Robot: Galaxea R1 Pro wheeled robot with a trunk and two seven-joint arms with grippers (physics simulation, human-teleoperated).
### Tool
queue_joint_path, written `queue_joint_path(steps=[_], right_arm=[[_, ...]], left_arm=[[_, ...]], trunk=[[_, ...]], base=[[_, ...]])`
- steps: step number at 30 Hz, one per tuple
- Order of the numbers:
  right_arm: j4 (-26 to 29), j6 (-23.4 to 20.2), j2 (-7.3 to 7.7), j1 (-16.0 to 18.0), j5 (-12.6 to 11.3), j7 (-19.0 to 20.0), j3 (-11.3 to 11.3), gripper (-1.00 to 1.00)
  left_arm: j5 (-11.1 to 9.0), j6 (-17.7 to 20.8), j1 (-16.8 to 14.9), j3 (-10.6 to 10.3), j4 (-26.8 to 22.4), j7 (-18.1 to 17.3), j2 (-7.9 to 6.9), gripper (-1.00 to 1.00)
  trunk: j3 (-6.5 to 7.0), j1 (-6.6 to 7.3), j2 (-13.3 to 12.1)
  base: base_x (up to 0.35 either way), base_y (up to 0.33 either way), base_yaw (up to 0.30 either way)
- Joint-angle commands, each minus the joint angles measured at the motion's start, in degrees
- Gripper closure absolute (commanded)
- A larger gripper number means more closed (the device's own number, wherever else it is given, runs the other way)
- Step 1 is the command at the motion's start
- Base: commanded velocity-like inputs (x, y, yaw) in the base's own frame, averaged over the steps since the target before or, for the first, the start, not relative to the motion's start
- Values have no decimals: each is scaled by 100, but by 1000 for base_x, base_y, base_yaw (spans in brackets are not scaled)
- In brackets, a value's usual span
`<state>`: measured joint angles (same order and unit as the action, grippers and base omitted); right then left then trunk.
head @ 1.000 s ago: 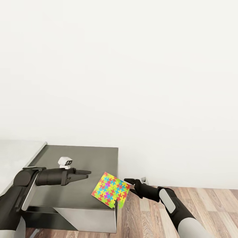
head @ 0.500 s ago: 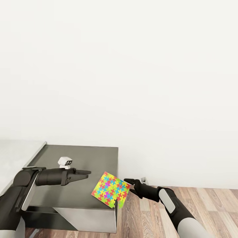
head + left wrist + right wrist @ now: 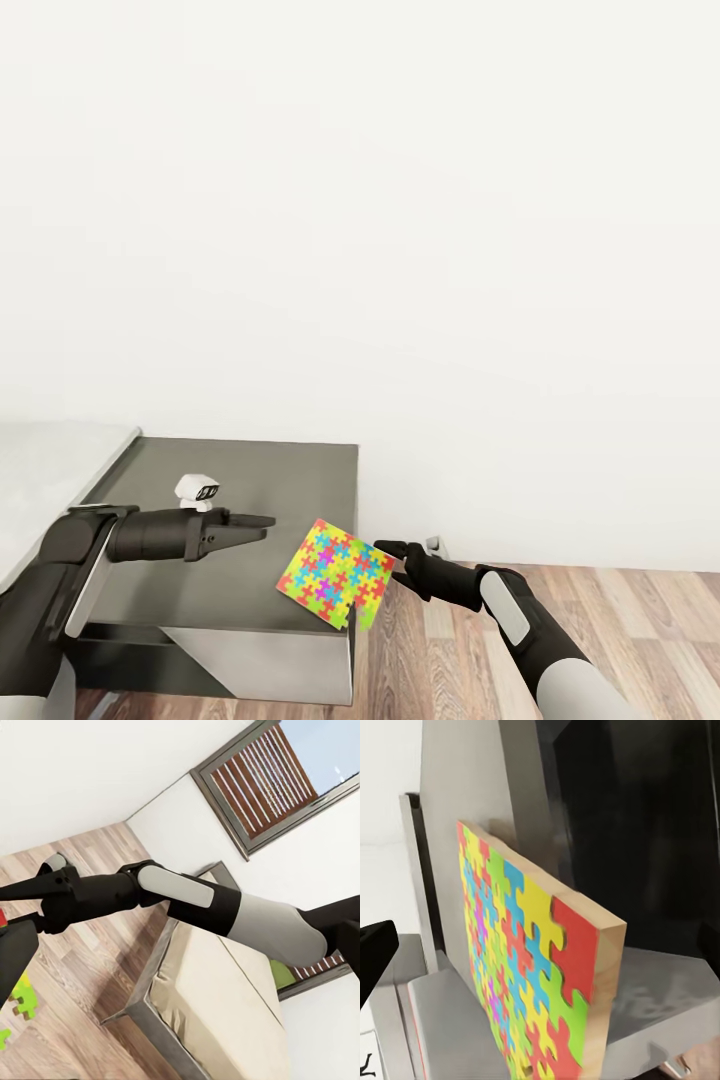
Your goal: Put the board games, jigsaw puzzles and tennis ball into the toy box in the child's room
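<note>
Nearest in the head view, the right tool point(image 3: 393, 553) sits at about 5 o'clock, its tips just beside the right edge of the jigsaw puzzle point(image 3: 336, 578); I cannot tell whether it grips the puzzle or only touches it. The puzzle lies on the corner of the dark worktop point(image 3: 270, 480) and hangs a little over the edge. At 8 o'clock the left tool point(image 3: 262, 523) hovers over the worktop, slightly open and holding nothing. Behind it stands a small white robot figure point(image 3: 198, 489). As far as I judge, this puzzle must yet go into the toy box.
</note>
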<state>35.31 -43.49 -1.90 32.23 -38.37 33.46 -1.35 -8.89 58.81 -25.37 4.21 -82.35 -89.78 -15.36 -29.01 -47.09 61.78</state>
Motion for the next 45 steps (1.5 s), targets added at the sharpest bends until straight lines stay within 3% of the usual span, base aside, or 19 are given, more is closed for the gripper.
queue_joint_path(steps=[1, 24, 25, 28, 45], right_arm=[[2, -36, -3, 3, -13, 0, -14, -100], [2, -30, -3, 3, -13, 1, -14, -100], [2, -29, -3, 3, -13, 2, -14, 100], [2, -28, -3, 3, -13, 6, -14, 100], [26, -9, 16, 3, -13, 202, -14, 100]], left_arm=[[1, 61, -3, -1, -1, -22, -2, -100], [1, 61, -3, 1, 0, -22, -4, -100], [1, 61, -3, 1, 0, -22, -7, -100], [1, 70, -3, 6, 3, -22, -16, -100], [-3, 96, -8, 150, 8, -22, -20, -100]], trunk=[[-6, 0, 4], [-6, 0, 4], [-6, 0, 4], [-6, 0, 4], [300, 373, -678]], base=[[0, 86, 0], [0, 53, 0], [0, 0, 0], [0, 0, 0], [0, 0, 0]])
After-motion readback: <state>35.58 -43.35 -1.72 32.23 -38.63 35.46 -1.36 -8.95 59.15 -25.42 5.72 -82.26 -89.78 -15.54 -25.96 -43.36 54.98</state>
